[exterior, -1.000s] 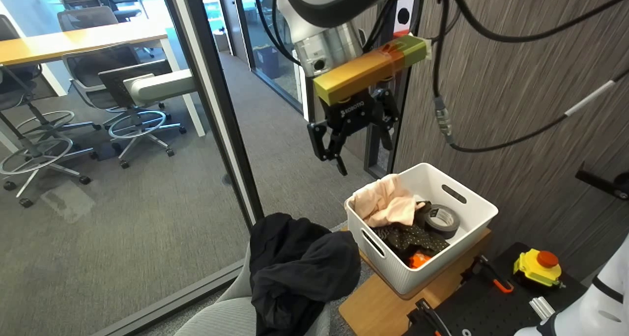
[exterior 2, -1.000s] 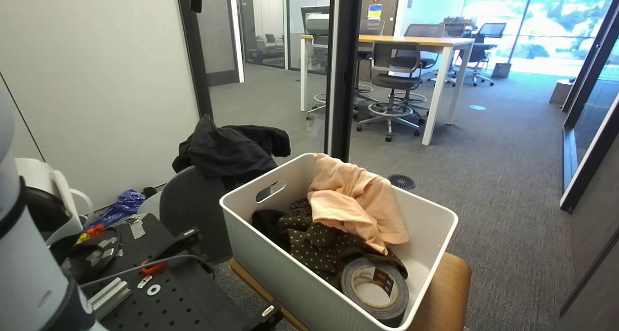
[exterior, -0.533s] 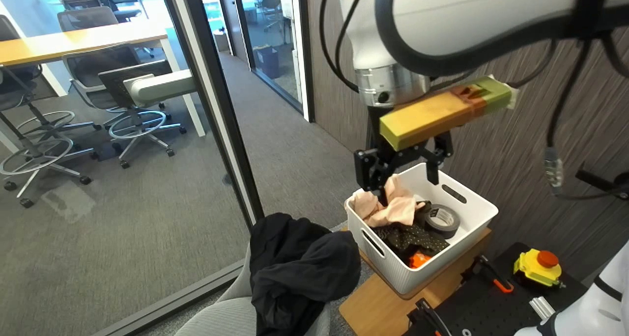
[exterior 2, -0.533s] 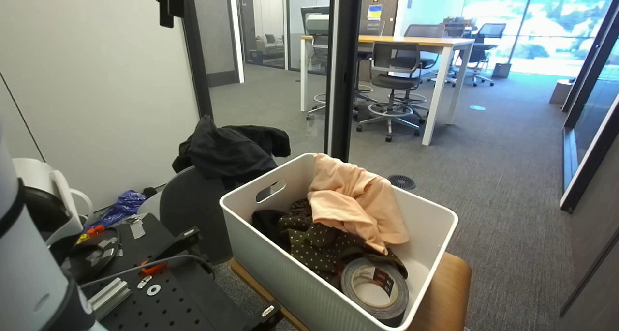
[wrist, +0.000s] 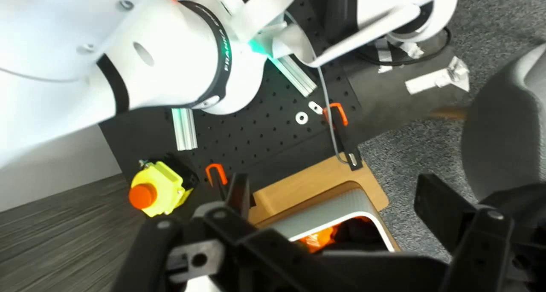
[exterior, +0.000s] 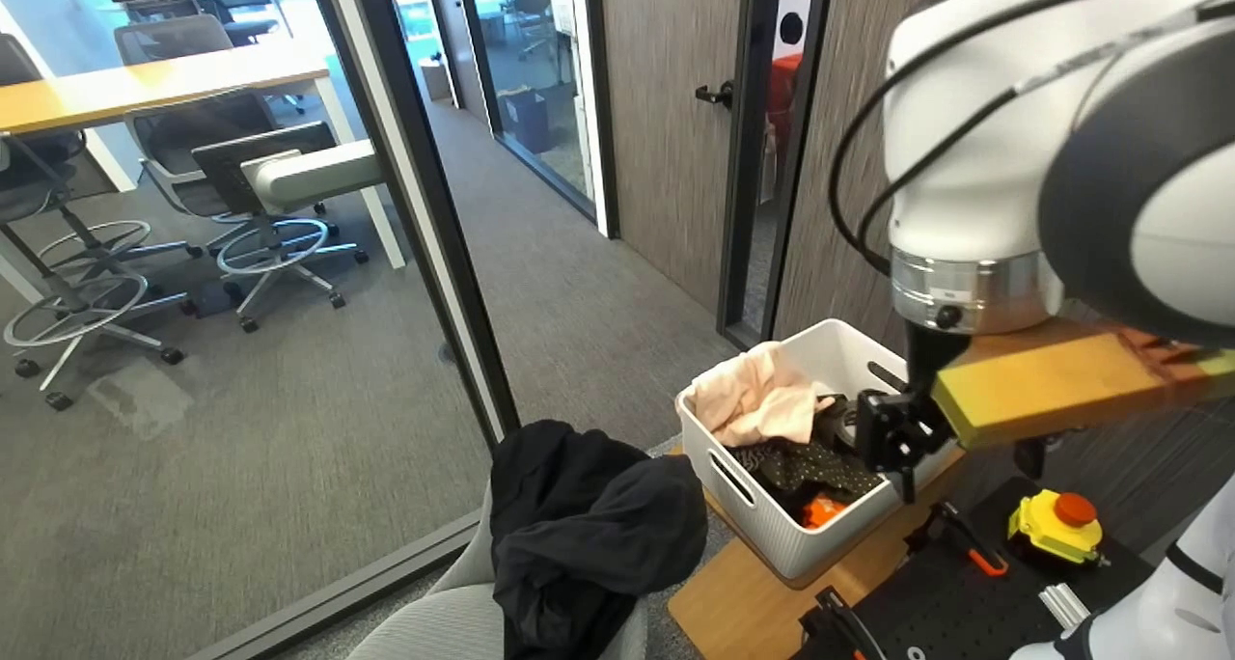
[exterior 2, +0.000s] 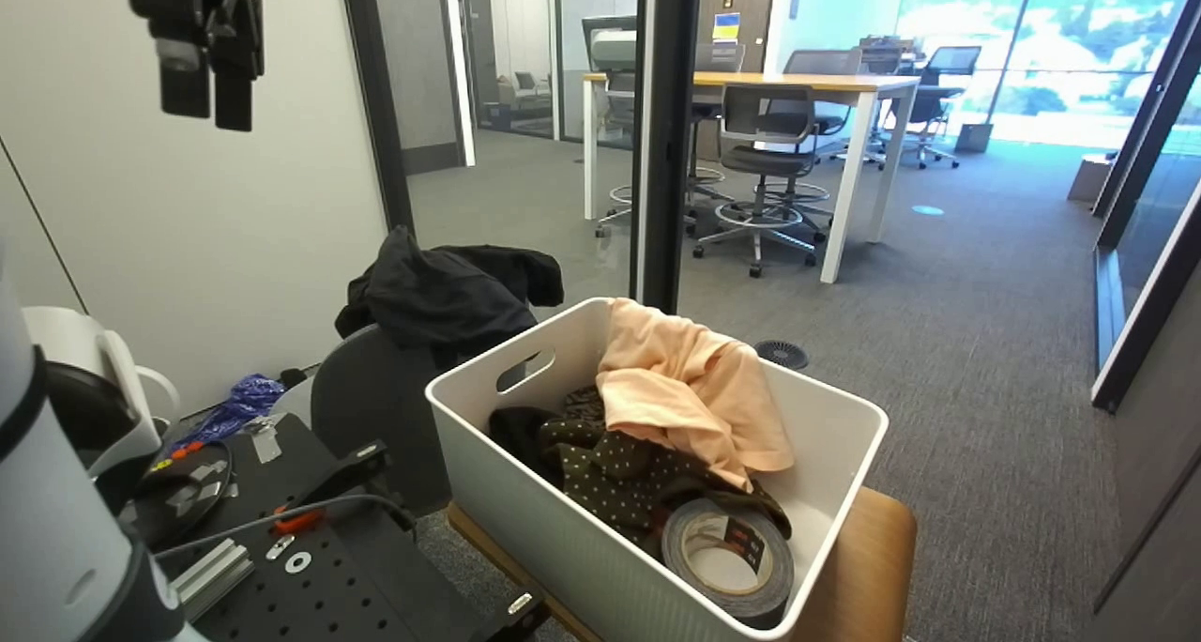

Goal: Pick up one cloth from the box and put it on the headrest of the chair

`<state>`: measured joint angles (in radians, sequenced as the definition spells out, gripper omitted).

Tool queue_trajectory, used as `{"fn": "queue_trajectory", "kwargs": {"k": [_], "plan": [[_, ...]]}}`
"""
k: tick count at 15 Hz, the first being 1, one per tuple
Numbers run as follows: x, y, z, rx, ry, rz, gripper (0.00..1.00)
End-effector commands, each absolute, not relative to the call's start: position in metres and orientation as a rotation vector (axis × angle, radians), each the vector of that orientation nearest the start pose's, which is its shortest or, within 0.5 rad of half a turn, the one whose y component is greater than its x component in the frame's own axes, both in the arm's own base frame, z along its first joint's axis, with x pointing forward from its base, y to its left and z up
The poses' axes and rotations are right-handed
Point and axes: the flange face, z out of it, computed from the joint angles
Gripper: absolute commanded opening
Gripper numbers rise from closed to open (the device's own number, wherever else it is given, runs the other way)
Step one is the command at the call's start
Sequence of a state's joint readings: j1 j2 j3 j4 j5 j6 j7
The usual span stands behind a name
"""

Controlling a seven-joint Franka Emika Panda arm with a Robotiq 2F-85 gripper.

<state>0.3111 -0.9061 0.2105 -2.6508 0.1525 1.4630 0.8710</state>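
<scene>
A peach cloth [exterior: 762, 404] lies over the far corner of the white box [exterior: 820, 549]; it also shows in an exterior view [exterior 2: 694, 389]. A dark dotted cloth [exterior 2: 615, 473] lies beside it in the box [exterior 2: 525, 520]. A black cloth [exterior: 598, 535] is draped over the top of the grey chair [exterior: 434, 626]. My gripper [exterior: 968, 475] is open and empty, above the box's side toward the robot base. In the wrist view its fingers [wrist: 339, 200] are wide apart, with the box [wrist: 332, 206] below; the peach cloth is out of that view.
A tape roll [exterior 2: 727, 562] and something orange [wrist: 320, 238] lie in the box. The box stands on a wooden seat [exterior: 733, 602]. A black pegboard table [wrist: 251, 129] bears a yellow emergency stop [wrist: 158, 189] and clamps. A glass partition frame [exterior: 434, 206] stands behind the chair.
My open gripper has moved from beyond the box, across it, toward the robot base, and lower. In the exterior views it goes right or left and down. The cloths have not moved.
</scene>
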Motion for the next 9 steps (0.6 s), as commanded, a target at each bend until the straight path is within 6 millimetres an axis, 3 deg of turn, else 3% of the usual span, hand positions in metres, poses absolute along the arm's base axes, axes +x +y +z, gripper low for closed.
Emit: {"fn": "queue_trajectory", "kwargs": {"k": [1, 2, 5, 8, 9], "plan": [[0.161, 0.121, 0.464, -3.295, 0.577, 0.316, 1.00], [0.155, 0.116, 0.462, -3.347, 0.478, 0.296, 1.00], [0.149, 0.111, 0.483, -3.372, 0.253, 0.210, 1.00], [0.148, 0.097, 0.493, -3.316, 0.204, 0.181, 1.00], [0.151, 0.111, 0.484, -3.342, 0.230, 0.217, 1.00]]}}
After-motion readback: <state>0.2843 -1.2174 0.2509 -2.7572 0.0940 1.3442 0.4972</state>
